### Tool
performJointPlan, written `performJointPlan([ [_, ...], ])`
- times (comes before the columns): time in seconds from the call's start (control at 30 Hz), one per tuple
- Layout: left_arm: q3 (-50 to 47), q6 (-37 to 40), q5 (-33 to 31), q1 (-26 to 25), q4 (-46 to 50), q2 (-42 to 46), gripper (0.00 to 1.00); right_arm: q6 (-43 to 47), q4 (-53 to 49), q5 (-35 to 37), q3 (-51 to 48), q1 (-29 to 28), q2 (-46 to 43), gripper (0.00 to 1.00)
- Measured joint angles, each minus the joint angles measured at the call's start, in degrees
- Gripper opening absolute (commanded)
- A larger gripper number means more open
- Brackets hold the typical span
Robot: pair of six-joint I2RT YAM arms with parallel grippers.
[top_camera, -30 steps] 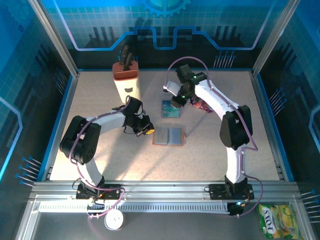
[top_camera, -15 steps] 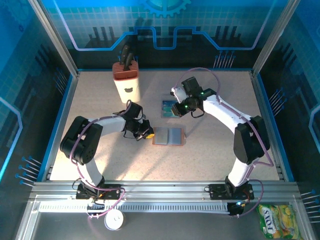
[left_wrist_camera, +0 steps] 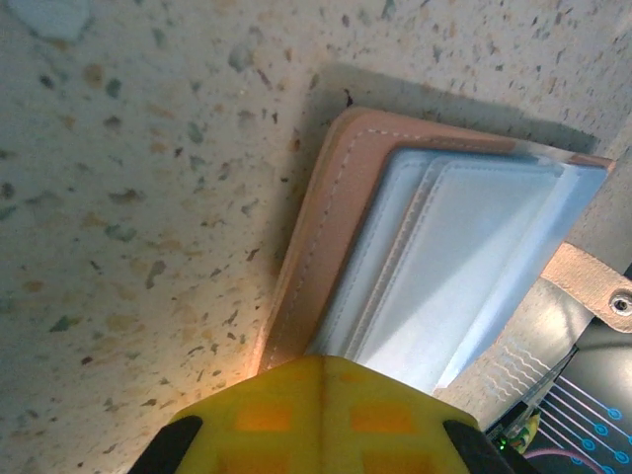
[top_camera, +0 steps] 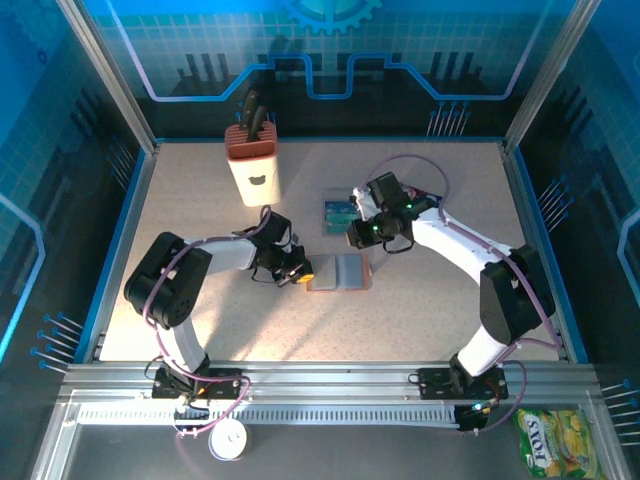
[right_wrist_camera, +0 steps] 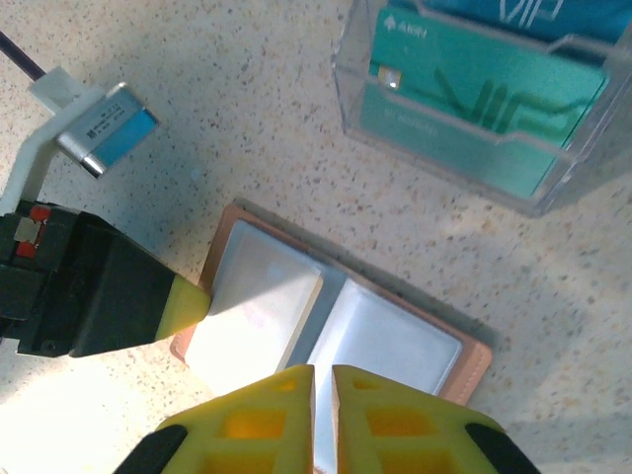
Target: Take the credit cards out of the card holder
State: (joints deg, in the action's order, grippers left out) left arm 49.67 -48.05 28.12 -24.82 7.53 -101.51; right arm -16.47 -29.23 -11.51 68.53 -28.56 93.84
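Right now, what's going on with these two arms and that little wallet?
A tan leather card holder lies open on the speckled table. The left arm's closed fingers rest on one edge of it, seemingly pinning it down. The right arm's fingers, nearly together, hover above its blue-grey inside. Teal cards sit in a clear plastic stand nearby.

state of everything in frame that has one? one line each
card holder: open, flat on the table.
left gripper: shut, tip at the card holder's left edge.
right gripper: shut, empty, above the card holder.
credit cards: teal and blue, standing in the clear stand.
knife block: upright.
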Motion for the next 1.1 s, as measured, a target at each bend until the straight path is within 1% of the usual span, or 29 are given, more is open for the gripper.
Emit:
performJointPlan([
  [0.17,-0.4,0.0,-0.2,0.0,0.1,0.7,0.05,-4.3,0.0,-1.7,-0.8,-1.1,0.0,0.16],
  [0.33,-0.4,0.0,-0.7,-0.1,0.2,1.9,0.05,-8.4,1.0,-4.7,-1.3,-1.7,0.4,0.21],
  [0.43,-0.4,0.1,-1.6,-0.1,0.9,2.7,0.05,-10.9,2.6,-6.5,-2.6,-2.2,1.4,0.25],
  [0.6,-0.4,0.1,-1.7,-0.1,1.6,2.6,0.04,-14.3,4.5,-8.9,-4.5,-3.0,4.1,0.26],
  [1.1,-0.4,0.5,-1.7,-0.1,1.6,0.7,0.04,-18.1,6.8,-11.6,-4.0,-5.8,9.6,0.30],
])
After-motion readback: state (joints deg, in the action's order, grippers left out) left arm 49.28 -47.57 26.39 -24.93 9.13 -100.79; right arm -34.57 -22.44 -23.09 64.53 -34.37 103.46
